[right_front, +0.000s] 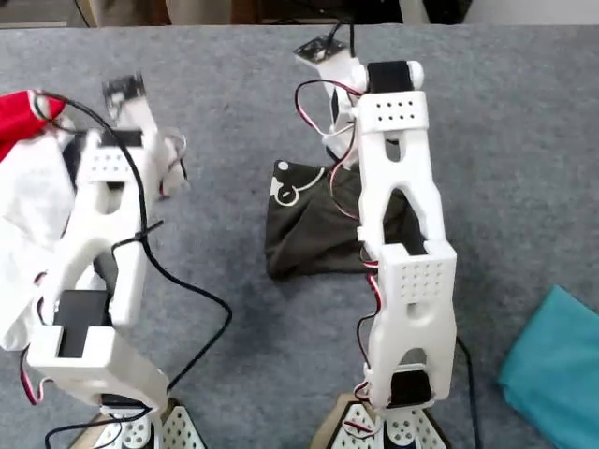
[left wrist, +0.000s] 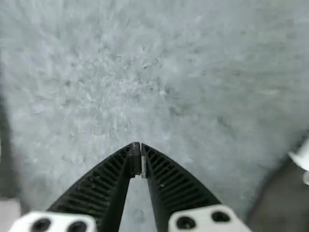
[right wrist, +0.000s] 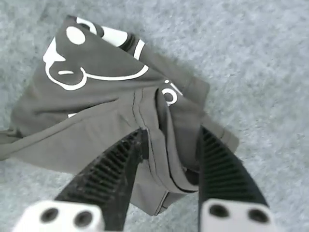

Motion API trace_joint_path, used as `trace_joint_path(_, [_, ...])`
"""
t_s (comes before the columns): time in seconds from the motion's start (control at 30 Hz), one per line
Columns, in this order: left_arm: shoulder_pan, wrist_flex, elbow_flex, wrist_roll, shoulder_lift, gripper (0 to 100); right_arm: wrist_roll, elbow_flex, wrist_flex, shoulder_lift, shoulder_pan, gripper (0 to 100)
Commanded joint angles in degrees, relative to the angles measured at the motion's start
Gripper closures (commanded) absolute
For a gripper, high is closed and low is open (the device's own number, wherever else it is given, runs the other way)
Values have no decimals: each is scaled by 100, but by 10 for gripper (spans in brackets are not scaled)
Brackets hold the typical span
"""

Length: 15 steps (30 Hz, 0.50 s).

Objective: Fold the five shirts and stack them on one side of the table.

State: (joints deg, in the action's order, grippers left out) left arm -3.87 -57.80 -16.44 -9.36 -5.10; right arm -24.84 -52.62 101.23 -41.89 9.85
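Where right arm [right_front: 393, 112] crosses, dark shirt [right_front: 299, 234] part-hidden

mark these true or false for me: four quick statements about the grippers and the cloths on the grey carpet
1. The left gripper is shut over bare grey carpet. True.
2. The right gripper is clamped shut on the dark brown shirt with white print. False: it is open, with its fingers either side of a fold in that shirt.
3. The teal cloth lies directly under the left gripper. False: it lies at the right edge of the high view, apart from both grippers.
4. A red cloth lies next to a white cloth at the left edge of the high view. True.
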Motion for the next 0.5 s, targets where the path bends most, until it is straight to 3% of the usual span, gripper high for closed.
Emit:
trace_joint_path(0.0, [-88, 1582, -958, -202, 312, 980, -9, -31, -97, -127, 84, 816])
trace_joint_path(0.47, [-220, 1732, -967, -246, 295, 980, -44, -523, -211, -1086, 347, 819])
